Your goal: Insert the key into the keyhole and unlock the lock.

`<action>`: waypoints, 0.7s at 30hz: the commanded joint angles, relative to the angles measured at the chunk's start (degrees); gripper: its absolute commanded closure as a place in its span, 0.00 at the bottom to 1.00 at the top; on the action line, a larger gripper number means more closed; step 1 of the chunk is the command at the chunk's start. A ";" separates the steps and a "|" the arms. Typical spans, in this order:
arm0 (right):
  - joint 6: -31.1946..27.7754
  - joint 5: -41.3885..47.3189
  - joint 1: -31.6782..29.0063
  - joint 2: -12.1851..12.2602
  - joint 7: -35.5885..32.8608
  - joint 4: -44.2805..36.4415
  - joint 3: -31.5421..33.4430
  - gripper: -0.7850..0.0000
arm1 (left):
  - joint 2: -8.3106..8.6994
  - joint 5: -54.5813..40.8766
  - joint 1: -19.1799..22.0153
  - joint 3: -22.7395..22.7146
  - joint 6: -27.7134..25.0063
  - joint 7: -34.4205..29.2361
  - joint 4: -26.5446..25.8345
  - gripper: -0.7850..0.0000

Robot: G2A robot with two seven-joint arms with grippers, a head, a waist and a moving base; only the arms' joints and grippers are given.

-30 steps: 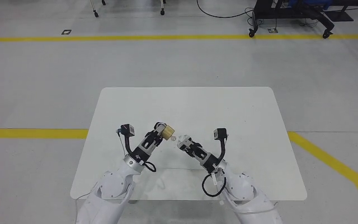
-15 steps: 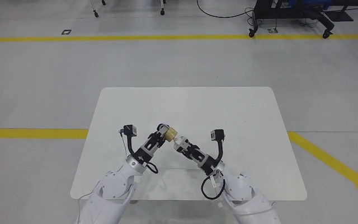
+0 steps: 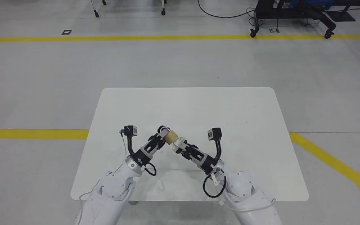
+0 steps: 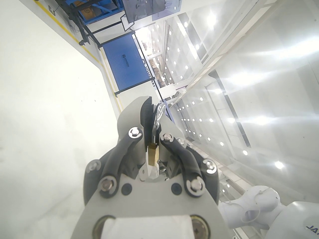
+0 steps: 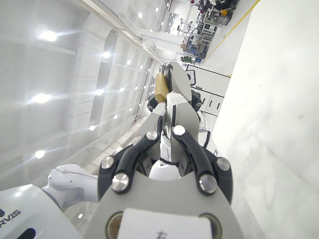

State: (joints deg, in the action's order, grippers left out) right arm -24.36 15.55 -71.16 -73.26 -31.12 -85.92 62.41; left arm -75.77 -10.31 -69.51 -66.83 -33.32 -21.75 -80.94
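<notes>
Above the table's near middle, my left gripper [image 3: 164,137] is shut on a small brass lock [image 3: 170,134]. The left wrist view has the lock's silver shackle pinched between the dark pads, with the brass body below them. My right gripper [image 3: 180,146] sits right against the lock from the other side, fingers shut. A small silver key [image 3: 175,141] bridges the fingertips and the lock; I cannot tell how deep it sits. The right wrist view has the lock [image 5: 161,87] just past my closed right gripper [image 5: 165,104].
The white table [image 3: 236,112] spreads bare around both arms. Beyond its far edge a yellow floor line [image 3: 169,38] runs across, with a dark wheeled cart [image 3: 292,14] at the back right.
My right gripper has moved left toward the lock, closing the gap until the two grippers meet. The left gripper with the lock has shifted slightly.
</notes>
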 commanded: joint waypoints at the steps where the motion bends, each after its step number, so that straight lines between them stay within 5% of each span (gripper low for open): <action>1: 0.67 4.40 0.45 0.05 -4.01 0.62 0.19 1.00 | -0.03 0.03 0.18 0.10 -2.00 -0.45 0.44 1.00; 9: 7.22 21.68 3.43 0.34 -19.99 5.40 2.12 1.00 | -0.02 0.75 0.35 -0.47 -8.25 -0.36 2.29 1.00; 21: 10.53 23.37 5.44 0.11 -20.93 8.19 1.90 1.00 | 0.32 2.27 0.24 -1.60 -11.73 -1.54 2.76 1.00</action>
State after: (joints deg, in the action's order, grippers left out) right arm -13.90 39.11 -65.84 -73.13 -52.17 -77.85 64.36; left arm -75.46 -8.12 -69.17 -68.50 -45.04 -23.19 -78.01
